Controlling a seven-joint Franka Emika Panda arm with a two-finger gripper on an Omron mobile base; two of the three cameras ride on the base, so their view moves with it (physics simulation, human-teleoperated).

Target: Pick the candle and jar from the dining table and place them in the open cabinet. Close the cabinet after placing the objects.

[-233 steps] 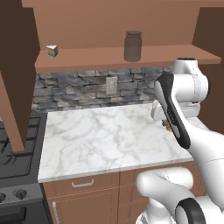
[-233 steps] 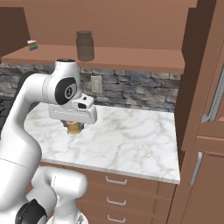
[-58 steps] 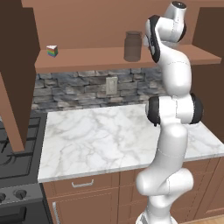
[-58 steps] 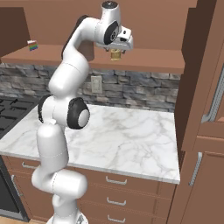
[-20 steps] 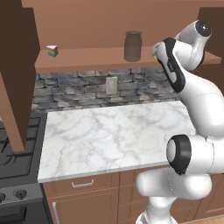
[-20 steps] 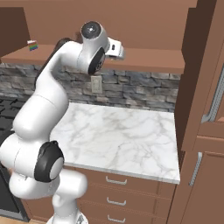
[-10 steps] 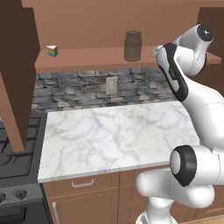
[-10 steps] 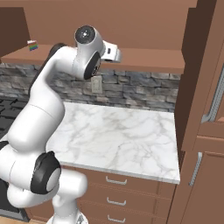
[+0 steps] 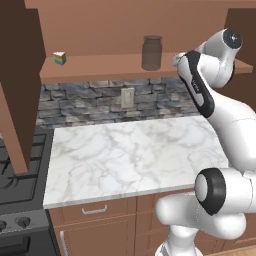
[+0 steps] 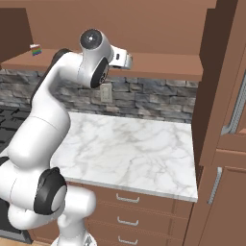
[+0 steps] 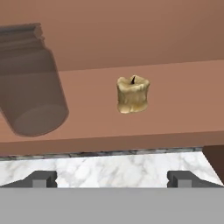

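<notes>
1. Our end effector is spread wide and holds nothing; in the hand view its two dark tips stand far apart at the bottom, with marble between them.

2. The candle now stands upright on the wooden shelf of the cabinet, free of our fingers. Some seconds ago it was between the fingers, carried over the marble table; a few seconds ago the arm was stretched high at the shelf. So the release has just happened, and the hand is still up at the shelf edge.

3. The jar sits on the same shelf, to the left of the candle in the hand view and apart from it. It has not shifted across the earlier pictures.

4. The small rainbow-striped wedge rests far to the left on the shelf, no concern of ours.

5. We judge both placing steps done: the two things are inside, and nothing of the task lies on the marble below.

6. What remains is closing the cabinet. A tall brown door stands swung out on the right in the right base view, and another panel hangs open at the left in the left base view.

7. Next we must clear the shelf front, reach a door's outer face and push it shut without sweeping the candle.
</notes>
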